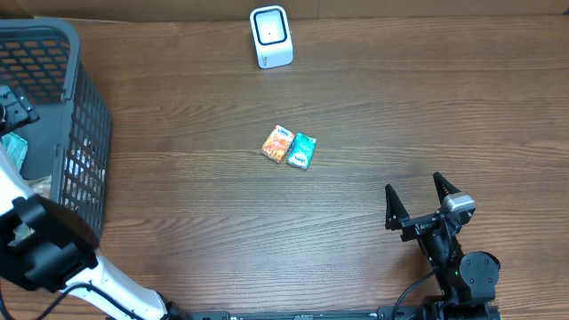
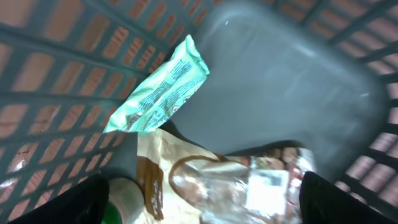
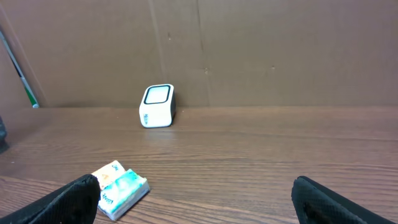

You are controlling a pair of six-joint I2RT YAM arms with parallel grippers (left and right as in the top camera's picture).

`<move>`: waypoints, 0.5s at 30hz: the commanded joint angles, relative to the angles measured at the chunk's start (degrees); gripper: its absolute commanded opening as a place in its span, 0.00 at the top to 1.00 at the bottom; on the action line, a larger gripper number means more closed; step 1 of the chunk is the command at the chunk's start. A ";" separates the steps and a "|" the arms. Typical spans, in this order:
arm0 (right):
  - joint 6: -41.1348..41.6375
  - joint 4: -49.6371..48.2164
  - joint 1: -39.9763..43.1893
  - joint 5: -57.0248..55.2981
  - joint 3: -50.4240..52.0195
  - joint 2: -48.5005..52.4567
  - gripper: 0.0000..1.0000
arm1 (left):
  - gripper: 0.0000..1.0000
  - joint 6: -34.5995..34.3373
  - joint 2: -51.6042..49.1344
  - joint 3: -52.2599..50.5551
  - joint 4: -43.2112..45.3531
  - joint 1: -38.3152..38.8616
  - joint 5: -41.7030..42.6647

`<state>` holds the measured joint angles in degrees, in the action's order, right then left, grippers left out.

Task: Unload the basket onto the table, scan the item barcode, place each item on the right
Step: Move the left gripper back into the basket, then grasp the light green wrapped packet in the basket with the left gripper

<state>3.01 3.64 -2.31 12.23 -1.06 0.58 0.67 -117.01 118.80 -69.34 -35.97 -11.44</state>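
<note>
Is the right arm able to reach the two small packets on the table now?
Probably yes: the right gripper is open, and only bare table lies between it and the orange packet and teal packet.

My worktop is brown wood, its grain running side to side. A dark grey mesh basket sits at its far left corner, cut off by the left edge of my overhead view. Plain brown cardboard stands along the far edge. At its left end a thin white rod with a green tip slants in front of it.
</note>
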 commanded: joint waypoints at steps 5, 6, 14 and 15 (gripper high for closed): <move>0.22 -0.28 -0.22 0.31 0.63 -0.42 0.00 | 0.19 5.68 -7.74 0.15 5.01 -0.76 -1.03; 0.24 -0.31 -0.22 0.31 0.63 -0.42 0.00 | 0.18 7.17 -8.35 0.15 6.25 -0.76 -1.16; 0.24 -0.31 -0.22 0.31 0.63 -0.42 0.00 | 0.12 15.91 -12.17 0.15 14.84 -1.53 -1.18; 0.22 -0.31 -0.22 0.31 0.61 -0.42 0.00 | 0.13 16.11 -12.63 0.15 15.04 -1.64 -1.20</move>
<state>3.01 3.62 -2.28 12.25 -1.06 0.58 12.71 -127.39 118.74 -55.24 -36.88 -12.29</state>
